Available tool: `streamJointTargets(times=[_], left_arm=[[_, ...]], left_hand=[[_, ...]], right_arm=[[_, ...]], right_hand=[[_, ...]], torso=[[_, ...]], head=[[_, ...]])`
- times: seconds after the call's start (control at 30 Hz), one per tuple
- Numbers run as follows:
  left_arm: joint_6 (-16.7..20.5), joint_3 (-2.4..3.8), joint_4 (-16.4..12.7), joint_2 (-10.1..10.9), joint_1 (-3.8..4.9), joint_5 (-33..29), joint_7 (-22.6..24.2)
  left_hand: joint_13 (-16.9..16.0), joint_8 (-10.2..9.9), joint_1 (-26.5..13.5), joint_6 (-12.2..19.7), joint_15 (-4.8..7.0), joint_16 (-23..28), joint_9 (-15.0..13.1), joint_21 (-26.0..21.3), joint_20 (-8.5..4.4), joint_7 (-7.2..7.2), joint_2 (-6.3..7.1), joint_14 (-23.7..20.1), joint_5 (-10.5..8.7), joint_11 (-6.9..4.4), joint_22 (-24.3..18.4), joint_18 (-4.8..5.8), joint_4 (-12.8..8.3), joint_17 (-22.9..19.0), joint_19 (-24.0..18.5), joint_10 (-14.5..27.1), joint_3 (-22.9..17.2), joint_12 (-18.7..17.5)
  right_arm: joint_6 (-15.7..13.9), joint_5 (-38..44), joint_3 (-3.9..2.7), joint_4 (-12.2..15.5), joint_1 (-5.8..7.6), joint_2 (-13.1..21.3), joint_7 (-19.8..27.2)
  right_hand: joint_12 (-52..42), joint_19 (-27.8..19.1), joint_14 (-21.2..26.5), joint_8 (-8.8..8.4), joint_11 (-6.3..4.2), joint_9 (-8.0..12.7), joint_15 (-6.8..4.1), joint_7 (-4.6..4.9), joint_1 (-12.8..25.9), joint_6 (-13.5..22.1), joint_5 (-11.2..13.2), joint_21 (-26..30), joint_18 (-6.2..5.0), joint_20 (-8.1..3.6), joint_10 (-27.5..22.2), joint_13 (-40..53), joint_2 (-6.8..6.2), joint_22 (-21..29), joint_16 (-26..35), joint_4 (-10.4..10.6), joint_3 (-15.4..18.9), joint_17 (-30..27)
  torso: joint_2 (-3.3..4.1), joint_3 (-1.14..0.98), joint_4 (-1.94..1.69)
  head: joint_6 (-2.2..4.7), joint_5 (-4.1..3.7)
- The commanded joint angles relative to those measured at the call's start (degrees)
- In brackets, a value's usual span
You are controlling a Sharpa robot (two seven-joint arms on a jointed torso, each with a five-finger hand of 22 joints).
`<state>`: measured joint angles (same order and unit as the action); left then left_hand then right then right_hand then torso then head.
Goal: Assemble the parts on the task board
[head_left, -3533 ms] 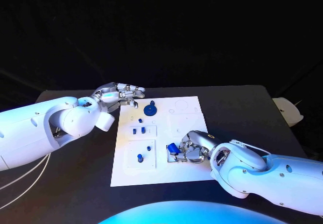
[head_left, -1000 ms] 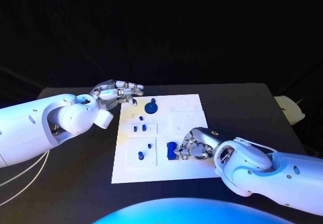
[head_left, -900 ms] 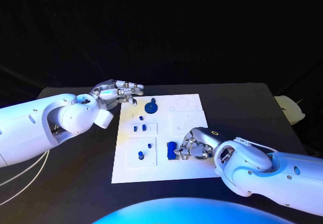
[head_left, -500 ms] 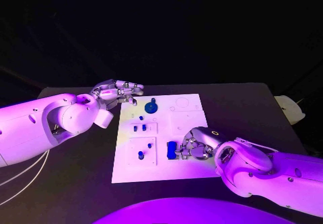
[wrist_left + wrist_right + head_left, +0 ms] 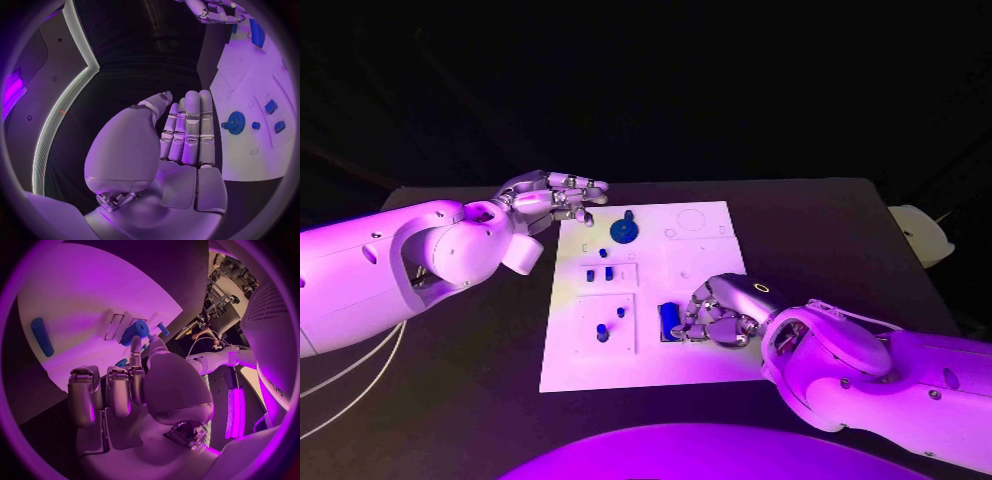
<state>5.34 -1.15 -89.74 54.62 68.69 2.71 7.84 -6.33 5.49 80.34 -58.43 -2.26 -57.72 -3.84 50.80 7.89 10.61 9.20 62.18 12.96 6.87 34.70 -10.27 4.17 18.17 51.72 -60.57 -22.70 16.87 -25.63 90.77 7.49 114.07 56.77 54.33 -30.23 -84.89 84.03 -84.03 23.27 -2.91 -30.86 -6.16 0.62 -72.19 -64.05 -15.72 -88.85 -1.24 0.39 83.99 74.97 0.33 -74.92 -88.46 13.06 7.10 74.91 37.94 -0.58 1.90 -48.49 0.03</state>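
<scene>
So the right hand [image 5: 715, 320] is hovering closed just beside a long blue part [image 5: 671, 320] on the task board [image 5: 697, 265], while the left hand [image 5: 554, 196] is idling empty, fingers loosely curled, off its corner.

Right hand [image 5: 715, 320] is closed beside the blue part [image 5: 671, 320] on the board

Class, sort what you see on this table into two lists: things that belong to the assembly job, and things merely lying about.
Belonging to the job:
white task board
round blue disc part
long blue block part, beside the right hand
small blue pegs
left hand, at the board's far corner

Lying about:
pale object at the table's right edge
black table
</scene>
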Motion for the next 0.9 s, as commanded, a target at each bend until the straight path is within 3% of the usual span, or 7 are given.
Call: streamJointTargets(times=[0.03,0.9], left_arm=[[-1.11,0.02,-0.07,-0.07,0.02,-0.21,0.15],[-1.17,0.02,-0.05,-0.18,0.02,-0.21,-0.07]], left_hand=[[0.02,-0.06,-0.02,0.32,-0.2,-0.15,-0.05,-0.34,0.05,0.02,-0.21,-0.05,-0.2,-0.15,-0.06,-0.29,0.1,0.04,0.18,0.44,-0.14,0.37],[0.02,-0.02,0.08,0.36,-0.21,-0.15,-0.06,-0.43,0.05,0.04,-0.3,-0.07,-0.19,-0.13,-0.13,-0.29,0.07,0.04,0.26,0.52,-0.2,0.47]], right_arm=[[0.54,0.11,0.0,-0.09,-0.05,-0.16,0.78],[3.08,0.88,0.0,-3.48,-0.03,-2.65,-0.37]], right_hand=[[-0.26,5.7,-5.37,0.37,-0.33,-0.09,-0.24,-0.04,0.5,-0.2,0.05,-0.33,1.06,-0.32,4.13,11.9,0.06,-14.85,-0.18,0.35,-0.04,12.08],[-0.28,5.7,-5.38,0.33,-0.49,-0.22,-0.36,-0.21,-0.7,-0.17,0.15,-0.34,1.06,-0.4,4.15,11.94,0.69,-14.85,-0.2,0.03,-1.07,12.13]], torso=[[0.02,0.01,-0.06],[0.04,0.02,-0.02]], head=[[0.05,0.0],[0.08,0.18]])
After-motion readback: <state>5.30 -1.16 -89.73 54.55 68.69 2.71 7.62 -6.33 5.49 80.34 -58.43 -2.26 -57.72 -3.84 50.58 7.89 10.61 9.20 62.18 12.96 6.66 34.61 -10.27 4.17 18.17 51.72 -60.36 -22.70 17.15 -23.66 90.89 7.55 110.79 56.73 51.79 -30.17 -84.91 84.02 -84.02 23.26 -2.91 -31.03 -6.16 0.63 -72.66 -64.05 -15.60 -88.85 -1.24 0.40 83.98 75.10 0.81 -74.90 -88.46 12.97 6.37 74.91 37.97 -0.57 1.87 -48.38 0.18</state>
